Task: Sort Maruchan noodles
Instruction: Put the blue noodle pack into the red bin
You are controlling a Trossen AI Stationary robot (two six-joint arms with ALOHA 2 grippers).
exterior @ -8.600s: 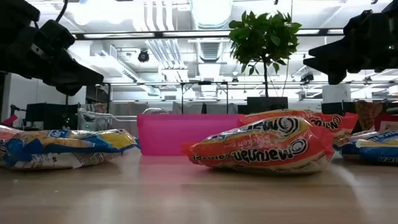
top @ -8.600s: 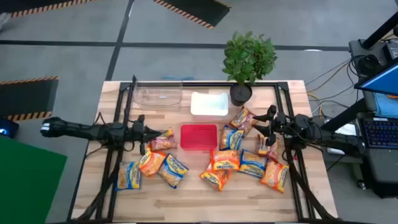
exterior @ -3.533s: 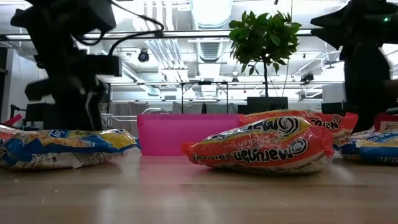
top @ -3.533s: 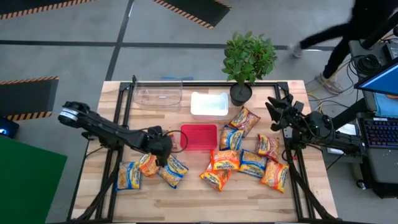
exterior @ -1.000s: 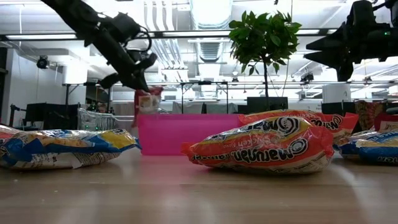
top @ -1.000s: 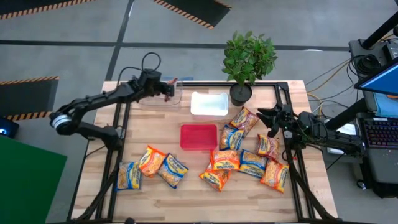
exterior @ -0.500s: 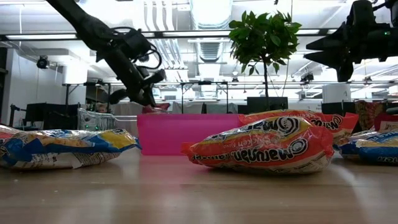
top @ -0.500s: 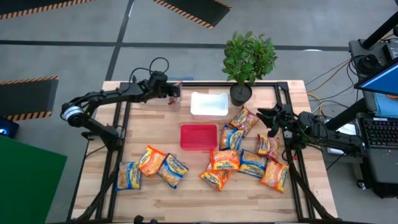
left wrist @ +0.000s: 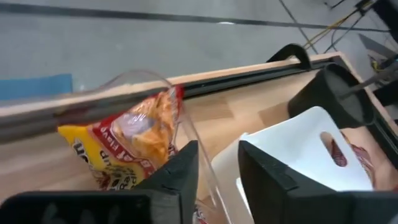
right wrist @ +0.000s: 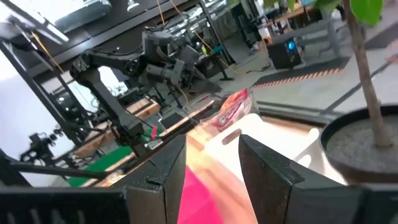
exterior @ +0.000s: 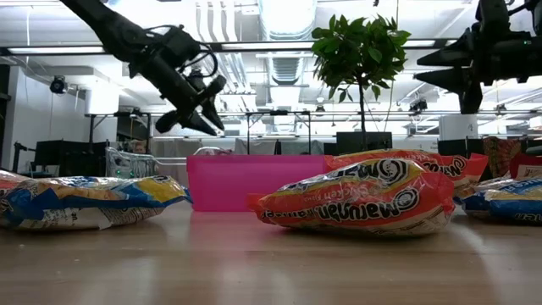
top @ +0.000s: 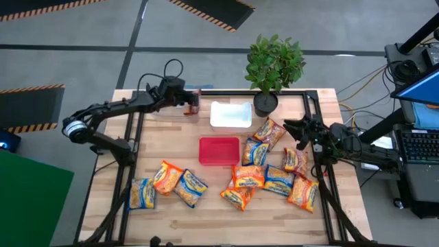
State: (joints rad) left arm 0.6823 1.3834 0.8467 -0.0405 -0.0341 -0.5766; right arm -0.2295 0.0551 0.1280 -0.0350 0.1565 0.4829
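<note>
At the back of the counter (top: 171, 140), the left end effector (top: 191, 103) hangs over the clear tray (top: 175, 108) with its fingers apart, let go. A reddish-pink noodle packet (left wrist: 127, 140) leans in that tray. The other noodle packets (top: 264, 180) lie near the red tray (top: 219, 151). The right end effector (top: 293, 130) waits above them, fingers apart.

a robotics lab: hazard-striped floor tape (top: 212, 15), ceiling ducts (exterior: 286, 17), other robot arms (right wrist: 118, 81).
</note>
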